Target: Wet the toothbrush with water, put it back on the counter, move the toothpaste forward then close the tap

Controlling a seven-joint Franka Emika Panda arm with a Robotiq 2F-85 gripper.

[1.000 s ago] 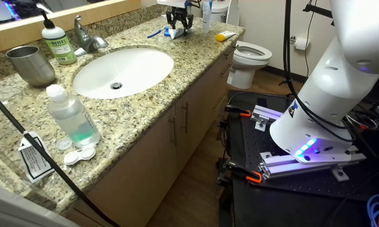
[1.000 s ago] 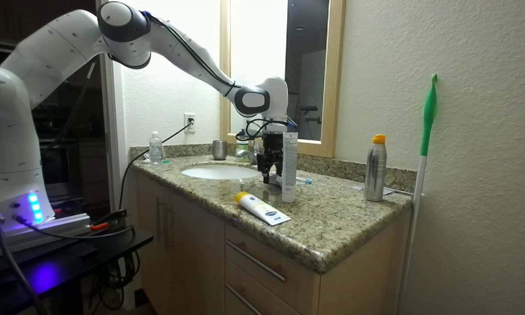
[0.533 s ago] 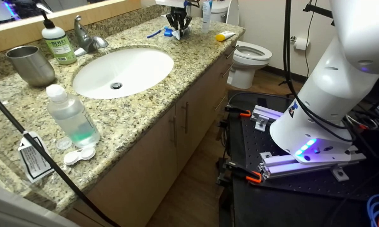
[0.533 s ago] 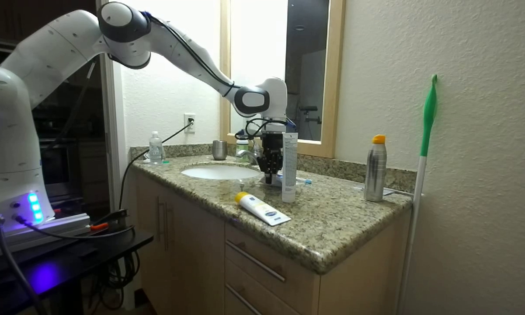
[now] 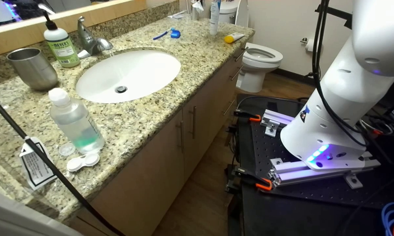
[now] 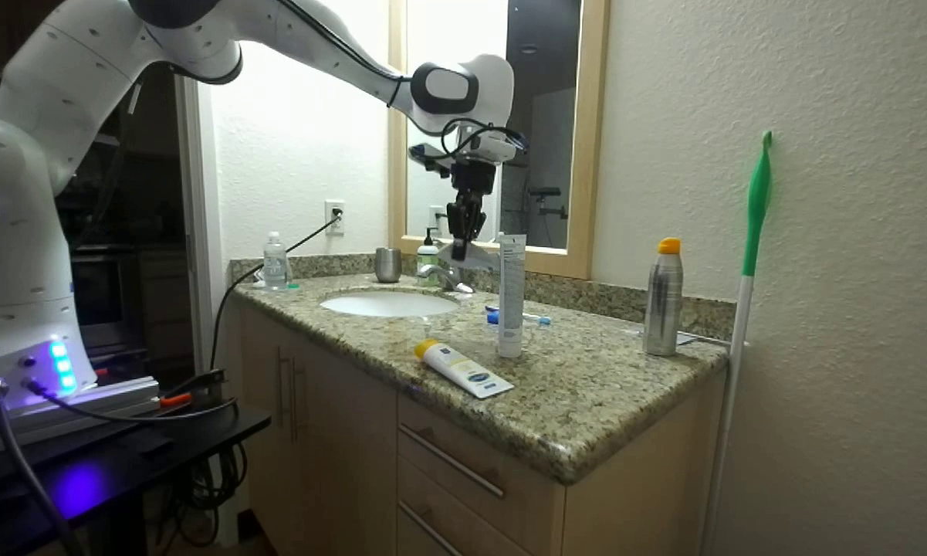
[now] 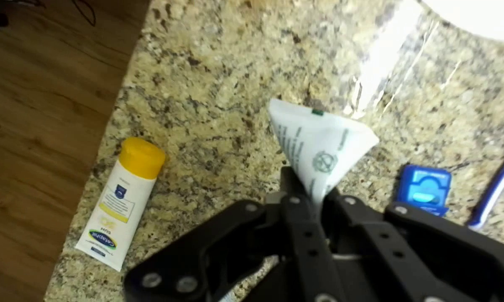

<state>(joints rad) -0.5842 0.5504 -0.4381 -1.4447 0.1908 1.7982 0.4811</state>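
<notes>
The toothpaste [image 7: 323,147], a whitish tube with dark green print, is pinched and creased in my gripper [image 7: 311,188]. In an exterior view my gripper [image 6: 461,249] holds the toothpaste [image 6: 480,258] clearly above the counter [image 6: 586,386]. My fingers are closed on it. The toothbrush [image 5: 160,35] lies on the counter beyond the basin; it also shows at the right in the wrist view [image 7: 496,191]. The silvery tap [image 5: 90,41] stands behind the basin.
A blue box [image 7: 424,187] lies beside the toothbrush. A tall white tube [image 6: 511,297] stands close by, and a yellow-capped tube [image 7: 119,201] lies near the front edge. A soap bottle [image 5: 62,47], metal cup [image 5: 34,68] and spray can [image 6: 661,297] stand around.
My gripper was open around the toothpaste at the counter, then closed on it. It has now risen well up with the toothpaste. The toothbrush and blue box stayed in place.
</notes>
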